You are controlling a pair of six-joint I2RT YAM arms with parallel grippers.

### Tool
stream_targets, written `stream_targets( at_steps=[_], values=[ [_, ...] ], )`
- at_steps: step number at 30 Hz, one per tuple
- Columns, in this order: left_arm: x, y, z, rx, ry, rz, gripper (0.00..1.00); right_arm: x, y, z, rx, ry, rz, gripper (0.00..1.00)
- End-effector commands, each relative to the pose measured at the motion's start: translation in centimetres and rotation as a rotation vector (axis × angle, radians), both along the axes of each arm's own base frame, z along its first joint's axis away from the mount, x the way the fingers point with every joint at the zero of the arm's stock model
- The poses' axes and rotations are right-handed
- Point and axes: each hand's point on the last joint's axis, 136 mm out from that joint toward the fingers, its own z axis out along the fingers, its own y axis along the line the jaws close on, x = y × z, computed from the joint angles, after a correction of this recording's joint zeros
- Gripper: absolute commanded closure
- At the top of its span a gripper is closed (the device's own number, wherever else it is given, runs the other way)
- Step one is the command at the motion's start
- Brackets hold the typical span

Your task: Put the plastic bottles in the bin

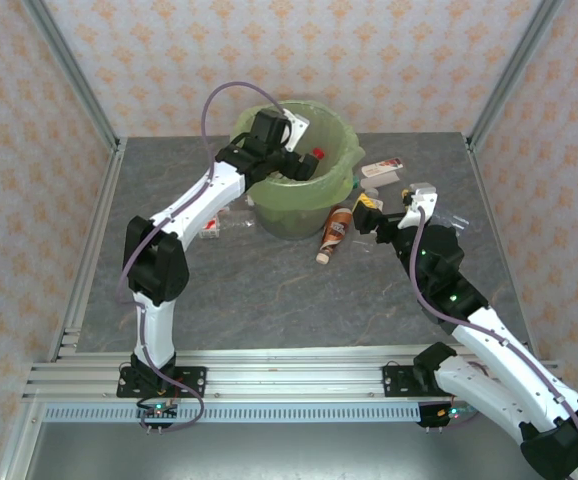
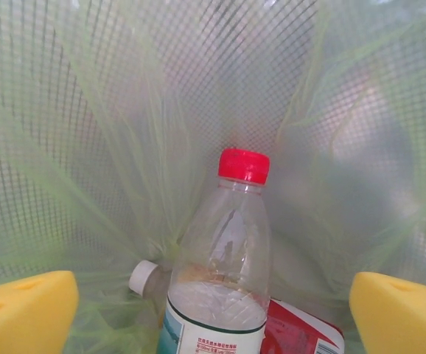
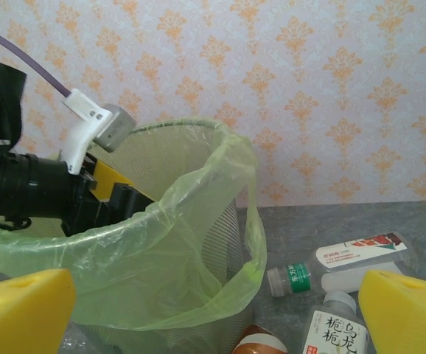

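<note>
Hovering inside the bin [image 1: 344, 140], our left gripper [image 2: 213, 311] is wide open, empty, a red-capped bottle [image 2: 224, 251] just ahead. Our right gripper [image 3: 214, 310], open too, faces bottles [image 3: 346, 254] beside the bin: likely light, crushable, slick; grip mid-body.

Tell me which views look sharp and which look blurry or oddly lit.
Top external: even light, no harsh shadows around the bin. Left wrist: red-capped bottle crisp, green glow through the liner, left gripper's yellow pads soft. Right wrist: bin rim sharp, right gripper's pads blurred.
</note>
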Motion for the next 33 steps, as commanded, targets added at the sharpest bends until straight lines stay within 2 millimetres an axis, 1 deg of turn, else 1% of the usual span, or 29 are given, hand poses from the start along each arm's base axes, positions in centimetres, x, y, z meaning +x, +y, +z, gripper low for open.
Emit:
stream_targets(
  at_steps=[1,3,6,7,11,14,16,17,19,20,22,24,25,26,27,30,33],
  values=[
    [-0.8,0.1,4.2,-0.086,-0.058,0.0,0.0,0.0,-0.6,-0.2,0.01,-0.005,-0.038,0.01],
    [-1.0,0.1,4.7,-0.104,-0.062,0.0,0.0,0.1,-0.9,-0.3,0.012,-0.005,-0.054,0.01],
    [-1.0,-0.1,4.8,-0.128,-0.055,0.005,0.0,0.3,-1.3,-0.4,0.014,-0.01,-0.084,0.01],
    [-1.5,0.1,6.5,-0.153,-0.079,0.004,0.0,0.4,-1.5,-0.4,0.016,-0.01,-0.098,0.01],
    [-2.0,0.2,8.5,-0.212,-0.095,0.013,0.0,0.9,-2.2,-0.9,0.03,0.048,-0.155,0.01],
    [-2.7,0.3,10.3,-0.272,-0.105,0.013,0.0,1.5,-1.8,-2.2,-0.009,0.131,-0.151,0.01],
    [-3.4,0.5,11.6,-0.327,-0.108,0.017,0.0,2.1,-2.1,-3.2,-0.005,0.183,-0.187,0.01],
    [-3.6,0.8,12.2,-0.354,-0.113,0.03,0.0,2.4,-2.5,-3.7,0.01,0.205,-0.217,0.01],
    [-4.0,2.2,13.5,-0.414,-0.141,0.111,0.0,2.9,-4.7,-4.8,0.082,0.269,-0.33,0.01],
    [-4.4,2.7,13.9,-0.441,-0.152,0.132,0.0,3.1,-5.5,-5.4,0.108,0.301,-0.351,0.01],
    [-5.4,3.8,14.8,-0.489,-0.177,0.172,0.0,3.5,-6.1,-6.8,0.175,0.368,-0.333,0.01],
    [-6.4,4.7,15.5,-0.509,-0.197,0.202,0.0,3.8,-5.8,-7.9,0.223,0.413,-0.278,0.01],
    [-6.9,5.5,15.8,-0.518,-0.208,0.226,0.0,3.8,-5.2,-8.5,0.231,0.432,-0.244,0.0],
    [-7.4,6.1,15.9,-0.523,-0.215,0.251,0.0,3.8,-4.8,-9.2,0.245,0.456,-0.229,0.03],
    [-7.8,7.0,16.1,-0.528,-0.225,0.283,0.0,3.8,-4.6,-9.9,0.296,0.491,-0.237,0.05],
    [-8.8,9.4,15.8,-0.539,-0.256,0.391,0.0,3.4,-2.3,-12.1,0.421,0.559,-0.187,0.05],
    [-9.5,11.6,15.1,-0.581,-0.267,0.501,0.0,2.9,-0.3,-14.7,0.41,0.581,-0.163,0.05]
  ],
)
